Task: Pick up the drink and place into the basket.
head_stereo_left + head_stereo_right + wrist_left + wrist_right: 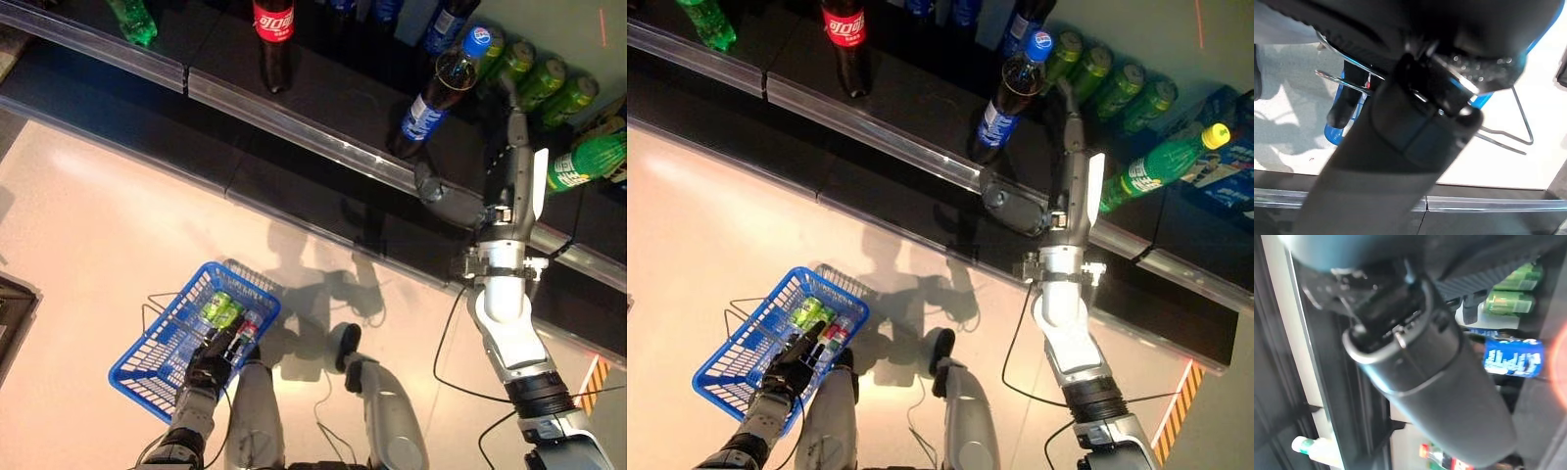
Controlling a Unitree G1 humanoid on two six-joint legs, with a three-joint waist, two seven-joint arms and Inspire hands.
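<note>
On the shelf: right hand (1070,137) reaches in among the green bottles (1122,93), just beside the blue-labelled cola bottle (1009,93); its fingers have not closed on anything yet.
Left hand: left hand (211,364) curled on the blue basket (157,357), already holding drinks.
Risk: crowded bottles; a sideways nudge could topple the cola.
Room: dark shelf, shiny pale floor (118,225).

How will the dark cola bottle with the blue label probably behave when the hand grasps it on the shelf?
The cola bottle is tall and narrow, so a sideways push may tip it. It looks nearly full, so probably heavy for its size. Its smooth surface may slip in the right hand.
</note>
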